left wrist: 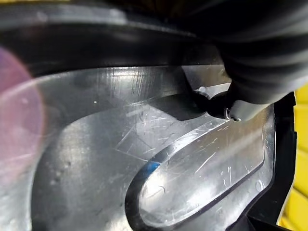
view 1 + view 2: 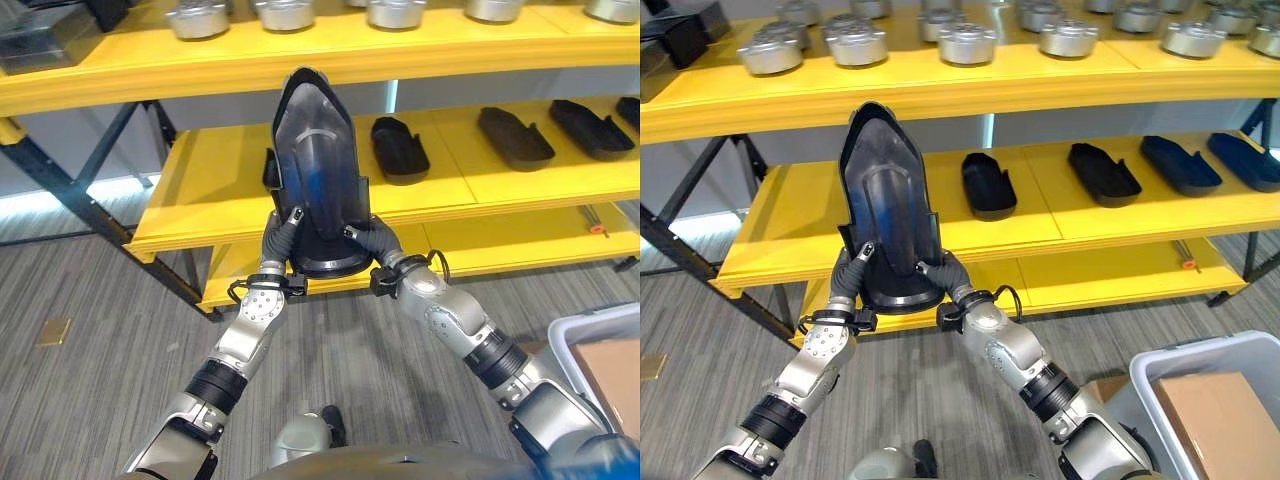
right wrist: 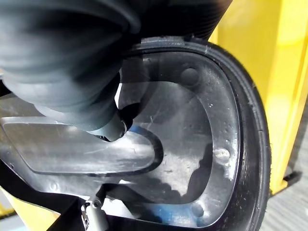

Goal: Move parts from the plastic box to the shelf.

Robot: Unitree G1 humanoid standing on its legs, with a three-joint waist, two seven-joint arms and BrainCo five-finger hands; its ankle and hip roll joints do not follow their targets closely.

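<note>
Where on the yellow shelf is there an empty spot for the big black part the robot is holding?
The middle shelf is bare left of the first black part, behind the held black part. Right of it, more parts sit close together. The top shelf is crowded with metal pieces.

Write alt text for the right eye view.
Both robot hands, left robot hand and right robot hand, hold a large black part upright before a yellow shelf. Similar black parts lie on it, metal parts line the level above, and a plastic box sits lower right.
</note>
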